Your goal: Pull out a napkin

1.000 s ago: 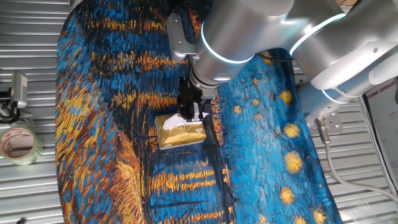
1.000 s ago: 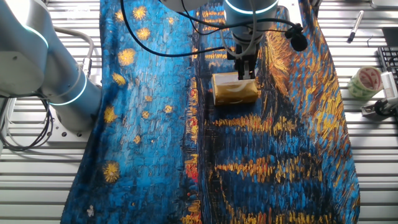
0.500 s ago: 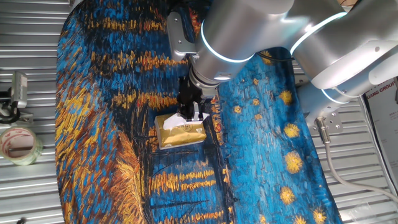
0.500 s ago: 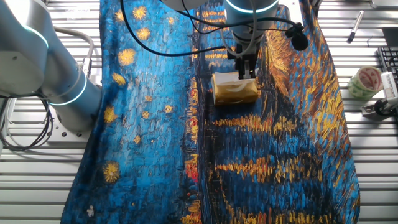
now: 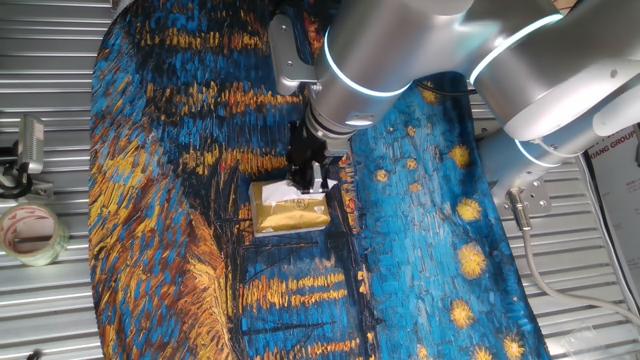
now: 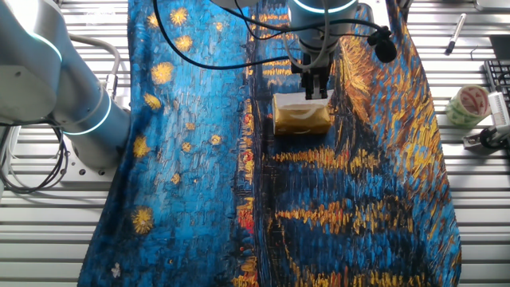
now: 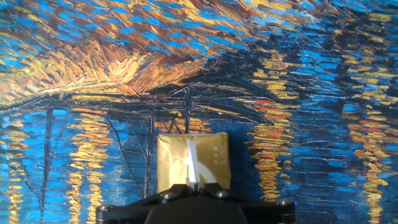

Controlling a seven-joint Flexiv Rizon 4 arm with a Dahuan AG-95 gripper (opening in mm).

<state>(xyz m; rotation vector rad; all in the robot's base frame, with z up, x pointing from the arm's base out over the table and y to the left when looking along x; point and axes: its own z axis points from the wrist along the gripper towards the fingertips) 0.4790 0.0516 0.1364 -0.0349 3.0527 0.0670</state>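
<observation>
1. A metal table with ribbed slats is draped with a blue and gold painted-style cloth showing swirls and stars.
2. A small gold-yellow tissue pack lies flat near the middle of the cloth.
3. A silver robot arm with a glowing ring reaches down from above, and its black two-finger gripper sits directly over the far end of the pack.
4. A thin white paper napkin rises out of the slot in the top of the pack as a wide sheet and runs up between the fingertips.
5. The jaws stand narrow, pinched onto the upper end of that white sheet; much of the sheet shows above the pack.
6. In the hand view the pack sits just below the gripper body, with the sheet edge-on along its centre line.
7. A roll of tape rests on the bare slats, well apart from the pack.
</observation>
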